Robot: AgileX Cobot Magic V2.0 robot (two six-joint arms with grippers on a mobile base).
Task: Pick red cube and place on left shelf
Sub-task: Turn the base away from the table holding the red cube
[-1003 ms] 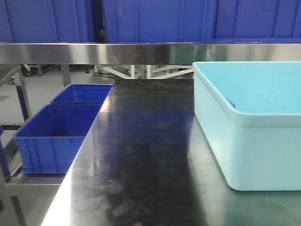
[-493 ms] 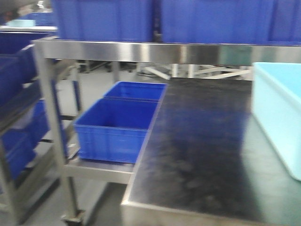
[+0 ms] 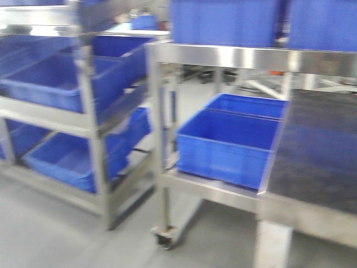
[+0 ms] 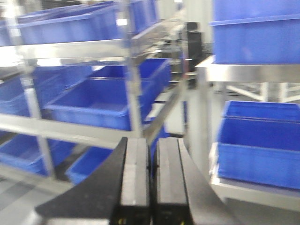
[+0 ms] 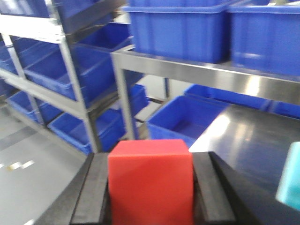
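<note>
- The right claw (image 5: 151, 190) is clamped on the red cube (image 5: 151, 180). A dark finger (image 5: 96, 187) presses against each side, and the cube is held in the air at six o'clock in the right wrist view.
- The left claw (image 4: 151, 173) sits at six o'clock in its own view, pads together with nothing between them.
- Past the cube, the dark steel tabletop (image 5: 248, 136) lies at three o'clock, with a corner of a pale-blue tub (image 5: 289, 180) at four.
- The left shelf (image 5: 70, 61) stands at nine to ten o'clock, well apart from the cube. Its sloping tiers hold dark-blue crates (image 5: 65, 70).
- In the blurred front view the shelf is at nine o'clock. A steel frame (image 3: 159, 139) on a caster (image 3: 164, 239) stands at centre, with blue bins (image 3: 228, 145) on its low ledge.
- The grey floor (image 3: 50, 234) fills seven o'clock.
- Both claws point roughly level toward the racking.
</note>
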